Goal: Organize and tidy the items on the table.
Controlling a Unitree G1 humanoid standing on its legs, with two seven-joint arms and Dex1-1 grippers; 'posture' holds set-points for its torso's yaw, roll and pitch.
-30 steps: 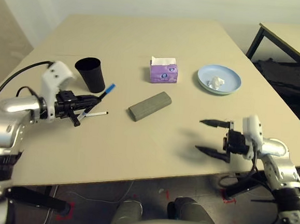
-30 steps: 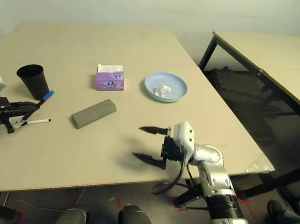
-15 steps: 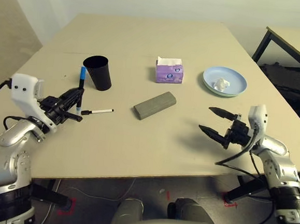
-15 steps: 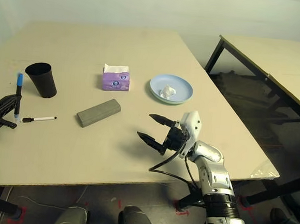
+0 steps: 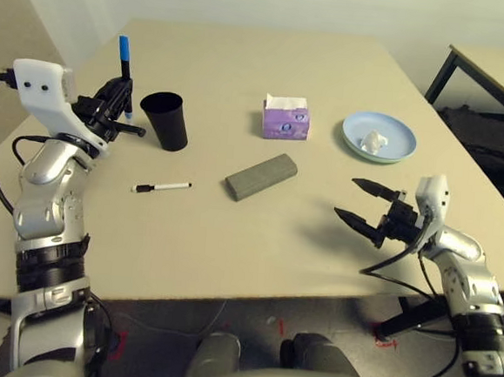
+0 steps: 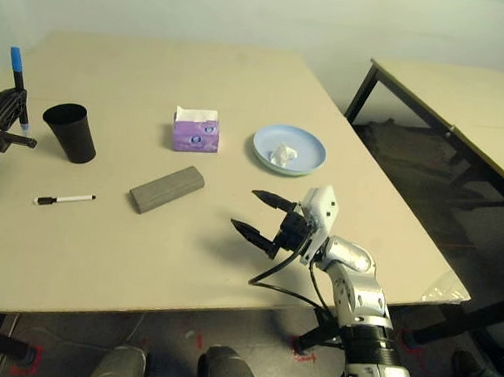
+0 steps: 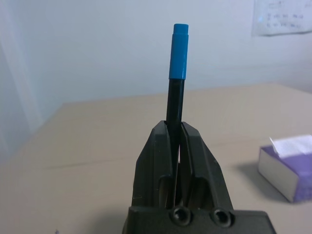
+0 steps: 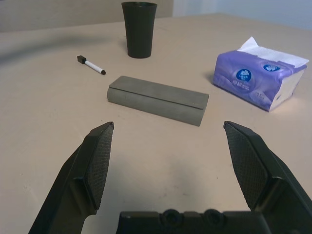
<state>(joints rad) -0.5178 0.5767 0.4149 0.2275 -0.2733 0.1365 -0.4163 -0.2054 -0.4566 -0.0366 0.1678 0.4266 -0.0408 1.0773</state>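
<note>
Now the left gripper (image 5: 119, 99) is clamped on the pen (image 5: 123, 58), blue cap up, above the table (image 5: 230, 248) just beside the cup (image 5: 167, 121). The right gripper (image 5: 368, 210) hangs wide apart, near the case (image 5: 261, 177). The marker (image 5: 161, 187) lies flat.

Large table (image 5: 229, 257), plain light beige top. On it: black cup (image 5: 166, 121) standing upright toward the left side; white marker (image 5: 161, 186) lying flat in front of the cup, apart from it. Grey glasses case (image 5: 261, 177) near the middle, set at a slant. Purple tissue box (image 5: 285, 119) behind the case, white tissue showing at top. Blue plate (image 5: 379, 136) to the right of the box, crumpled white paper (image 5: 373, 141) in it.
</note>
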